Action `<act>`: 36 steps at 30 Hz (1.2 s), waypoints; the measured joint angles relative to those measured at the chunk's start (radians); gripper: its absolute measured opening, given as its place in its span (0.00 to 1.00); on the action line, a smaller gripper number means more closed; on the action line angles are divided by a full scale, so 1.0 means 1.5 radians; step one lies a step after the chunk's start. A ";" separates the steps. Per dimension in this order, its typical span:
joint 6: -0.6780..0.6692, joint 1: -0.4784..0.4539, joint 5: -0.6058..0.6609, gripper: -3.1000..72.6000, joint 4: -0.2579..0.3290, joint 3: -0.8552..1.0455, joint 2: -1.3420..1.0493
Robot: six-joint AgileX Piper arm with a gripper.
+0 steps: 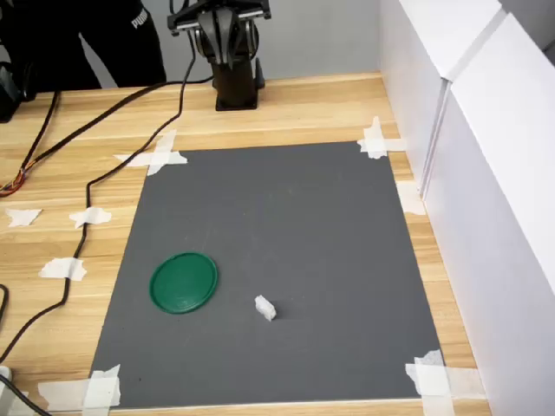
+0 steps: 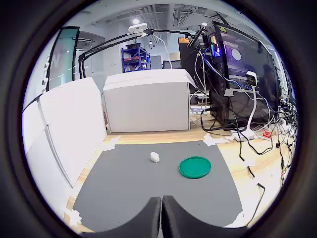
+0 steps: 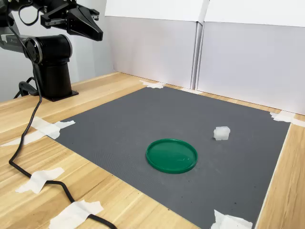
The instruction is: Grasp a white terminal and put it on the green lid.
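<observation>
Half the gripper [image 2: 161,214] is cut off in the wrist view; we see its fingers pressed together, holding nothing. We find the white terminal [image 2: 155,157] far ahead of it, on the mat [image 2: 129,183] near the empty green lid [image 2: 195,167].

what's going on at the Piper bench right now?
Nothing is being handled yet. The arm is folded back over its base at the table's edge, and its hand is shut and empty, held high and clear of the grey mat. The white terminal sits loose on the mat beside the green lid, close but not touching. The lid has nothing on it, so the pick has not started.
</observation>
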 joint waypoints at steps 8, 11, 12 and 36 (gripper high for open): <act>0.000 0.000 0.000 0.02 0.000 0.000 0.000; 0.000 0.000 0.000 0.02 0.000 0.000 0.000; 0.000 0.000 0.000 0.02 0.000 0.000 0.000; -0.042 0.000 0.091 0.02 -0.001 -0.220 0.285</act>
